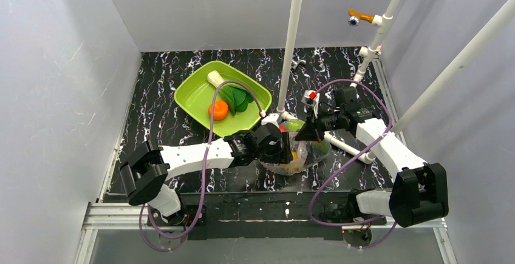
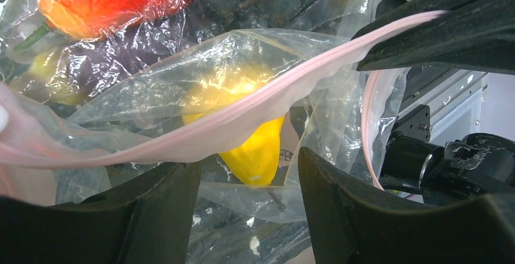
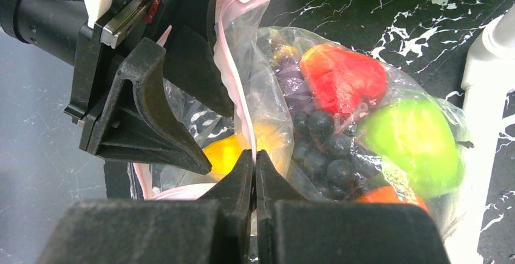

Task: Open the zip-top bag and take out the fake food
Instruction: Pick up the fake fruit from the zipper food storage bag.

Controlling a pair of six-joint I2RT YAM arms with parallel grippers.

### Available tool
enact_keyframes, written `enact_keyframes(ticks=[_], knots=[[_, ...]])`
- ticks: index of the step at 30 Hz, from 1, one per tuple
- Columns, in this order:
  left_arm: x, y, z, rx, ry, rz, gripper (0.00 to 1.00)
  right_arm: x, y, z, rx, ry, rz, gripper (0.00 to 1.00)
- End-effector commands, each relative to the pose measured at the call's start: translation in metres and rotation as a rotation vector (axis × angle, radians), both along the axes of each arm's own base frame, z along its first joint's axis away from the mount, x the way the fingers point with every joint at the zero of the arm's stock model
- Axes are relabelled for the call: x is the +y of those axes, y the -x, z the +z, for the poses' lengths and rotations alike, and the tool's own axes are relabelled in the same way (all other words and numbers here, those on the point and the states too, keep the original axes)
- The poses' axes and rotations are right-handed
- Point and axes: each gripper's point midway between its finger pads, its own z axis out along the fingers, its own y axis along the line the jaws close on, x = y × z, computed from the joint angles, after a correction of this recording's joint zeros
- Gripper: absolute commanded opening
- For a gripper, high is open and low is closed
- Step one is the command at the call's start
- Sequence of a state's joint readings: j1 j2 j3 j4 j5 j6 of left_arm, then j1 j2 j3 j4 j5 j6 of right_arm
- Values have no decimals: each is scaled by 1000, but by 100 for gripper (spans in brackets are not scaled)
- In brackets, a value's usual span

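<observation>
The zip-top bag [image 1: 302, 158] lies on the table between both grippers, its mouth pulled open. My right gripper [image 3: 255, 155] is shut on the bag's pink zip strip [image 3: 234, 76]. My left gripper [image 2: 246, 161] is open at the bag's mouth, with its fingers [image 3: 146, 112] on either side of the yellow bell pepper [image 2: 255, 148]. A red fruit [image 3: 343, 76], dark grapes [image 3: 331, 148], a green apple [image 3: 413, 133] and something orange [image 3: 388, 194] are inside the bag. An orange [image 1: 218, 110] and a leafy green [image 1: 234, 97] lie in the lime-green tray [image 1: 194, 97].
An upright white pipe [image 1: 291, 45] stands just behind the bag, and its foot [image 3: 486, 124] is right beside the bag. A slanted pipe [image 1: 455, 64] and a pipe rack with coloured taps [image 1: 379, 27] are at the right. Grey walls enclose the table.
</observation>
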State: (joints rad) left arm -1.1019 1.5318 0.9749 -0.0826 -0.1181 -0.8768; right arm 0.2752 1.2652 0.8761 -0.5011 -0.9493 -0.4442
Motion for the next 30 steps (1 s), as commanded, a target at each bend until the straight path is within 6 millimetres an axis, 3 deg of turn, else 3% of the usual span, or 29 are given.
enact_keyframes(ticks=[1, 10, 24, 30], knots=[[3, 4, -6, 17, -9, -3, 59, 1, -2, 12, -41, -15, 14, 1], [2, 6, -9, 23, -1, -9, 74, 1, -2, 12, -41, -15, 18, 1], [-1, 12, -34, 90, -72, -41, 68, 1, -2, 9, -36, -8, 17, 1], [-18, 22, -32, 121, -22, -123, 73, 2, -1, 8, -31, -7, 22, 1]])
